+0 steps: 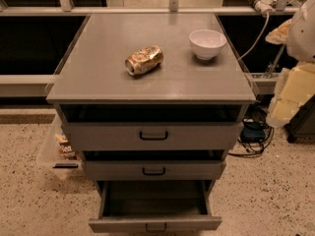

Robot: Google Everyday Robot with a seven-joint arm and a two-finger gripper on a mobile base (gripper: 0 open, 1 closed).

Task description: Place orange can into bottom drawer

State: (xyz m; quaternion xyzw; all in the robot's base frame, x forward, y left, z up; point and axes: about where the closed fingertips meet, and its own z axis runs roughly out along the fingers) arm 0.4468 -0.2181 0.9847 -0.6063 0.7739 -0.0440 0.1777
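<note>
a small dented orange-gold metal can lies on its side on the flat grey top of a metal cabinet, a little left of centre, with its silver end turned toward the front left. a round white bowl stands upright on the same top, to the right of the can and slightly farther back, well apart from it.

below the top are three grey drawers. the upper drawer and the middle drawer each carry a black handle, with a dark gap showing above each front. the bottom drawer, the lowest, is pulled out toward the camera, and its dark interior is open to view with nothing visible in it.

the robot's arm shows at the right edge, off to the side of the cabinet. its pale cream lower end, which seems to be the gripper, hangs beside the cabinet's right front corner, clear of the top and far from the can. whether it is open or closed cannot be told.

a clear plastic bin sits on the speckled floor at the cabinet's left, and dark cables lie at its right.
</note>
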